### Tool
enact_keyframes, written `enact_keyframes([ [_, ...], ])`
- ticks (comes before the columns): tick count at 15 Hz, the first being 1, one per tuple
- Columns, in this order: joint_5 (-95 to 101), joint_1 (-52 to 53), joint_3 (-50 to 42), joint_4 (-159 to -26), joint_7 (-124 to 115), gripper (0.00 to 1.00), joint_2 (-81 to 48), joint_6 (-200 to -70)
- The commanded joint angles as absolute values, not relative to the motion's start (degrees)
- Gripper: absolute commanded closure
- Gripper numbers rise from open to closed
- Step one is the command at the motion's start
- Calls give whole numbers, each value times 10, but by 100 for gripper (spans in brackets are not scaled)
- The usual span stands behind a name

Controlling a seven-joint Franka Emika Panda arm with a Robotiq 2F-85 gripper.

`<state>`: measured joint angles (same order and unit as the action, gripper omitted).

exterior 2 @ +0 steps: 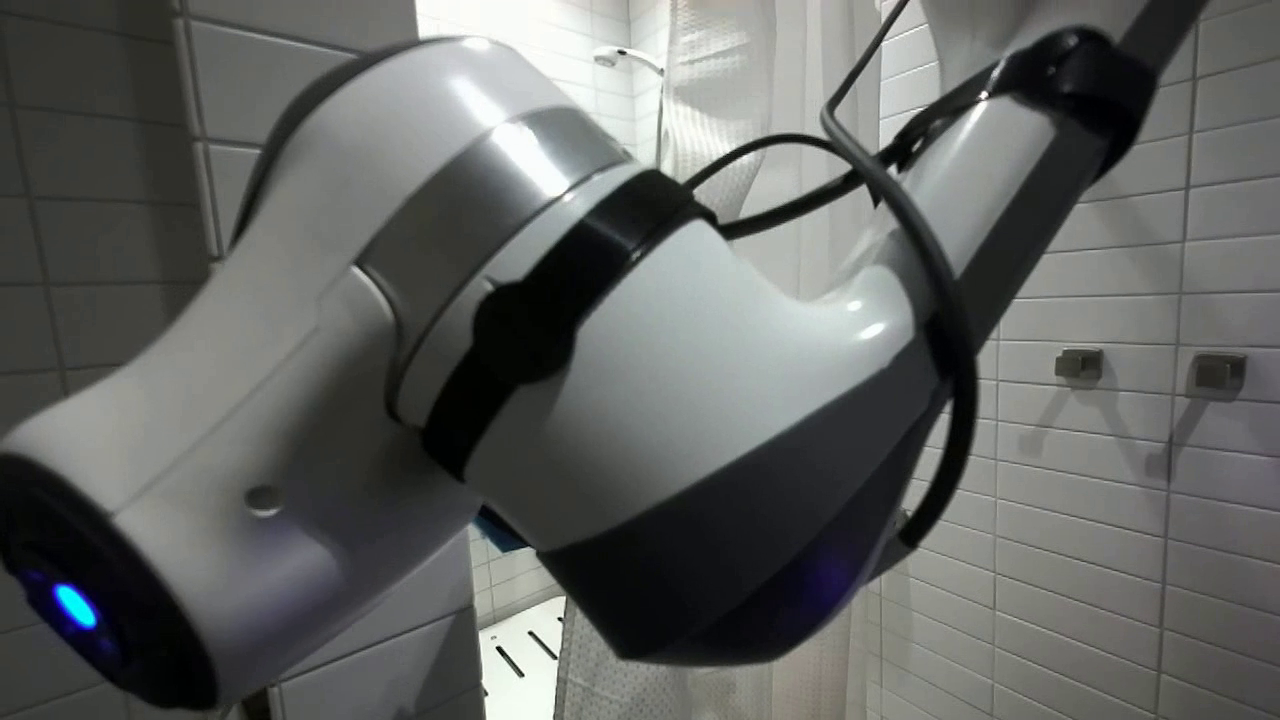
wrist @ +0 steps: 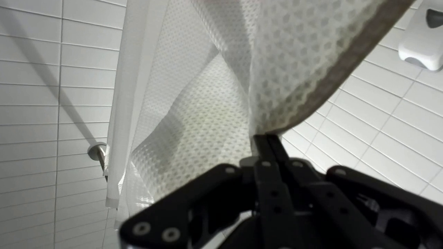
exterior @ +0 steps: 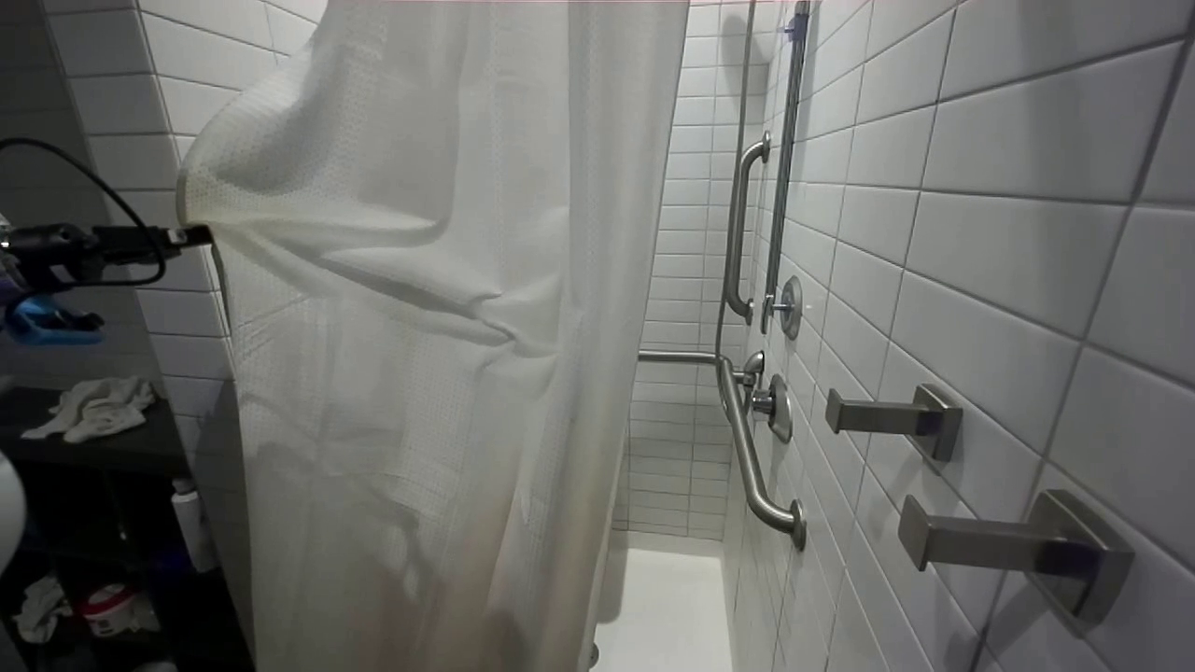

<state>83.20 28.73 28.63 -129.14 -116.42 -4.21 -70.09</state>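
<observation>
Where an exterior view begins at its left, a crumpled white cloth (exterior: 98, 408) lies on a dark shelf (exterior: 171, 439), and a white bottle (exterior: 193, 525) stands lower down, near the shelf's right end. Higher up, my gripper (exterior: 207, 235) lies level, its fingers clenched together with the side edge of the shower curtain (exterior: 401, 392) pinched at their very tips. Nearly all of the curtain lies to the right of my gripper, hanging both above and below the pinch; only just above the tips does the edge belly out leftward past them. Creases run from my grip down and to the right across the fabric. Beyond the curtain's right side come the white shower floor (exterior: 667, 607), an upright grab bar (exterior: 735, 224) and a lower, bent grab bar (exterior: 744, 448), then two metal pegs (exterior: 878, 415) on the tiled wall (exterior: 1008, 261).

At the left of my wrist view there is more tile, then the curtain's loose folds, then my fingertips (wrist: 261, 148), close together near the middle and touching the fabric. From them the brown hem (wrist: 351, 60) rises to the right, and a white dispenser (wrist: 420, 41) sits well apart at the upper right, on the wall. In an exterior view my arm (exterior 2: 660, 420) fills the middle and hides the grip, with a shower head (exterior 2: 625, 57) and part of the curtain showing behind it.
</observation>
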Motion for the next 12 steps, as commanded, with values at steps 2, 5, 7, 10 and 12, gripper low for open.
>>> enact_keyframes([
  [2, 844, 287, 285, -1291, -1160, 99, -37, -692],
  [5, 846, 287, 284, -1287, -1160, 99, -41, -688],
  [7, 847, 287, 284, -1285, -1161, 99, -43, -685],
  [10, 850, 288, 284, -1283, -1162, 99, -48, -677],
  [12, 851, 289, 285, -1281, -1163, 99, -51, -673],
])
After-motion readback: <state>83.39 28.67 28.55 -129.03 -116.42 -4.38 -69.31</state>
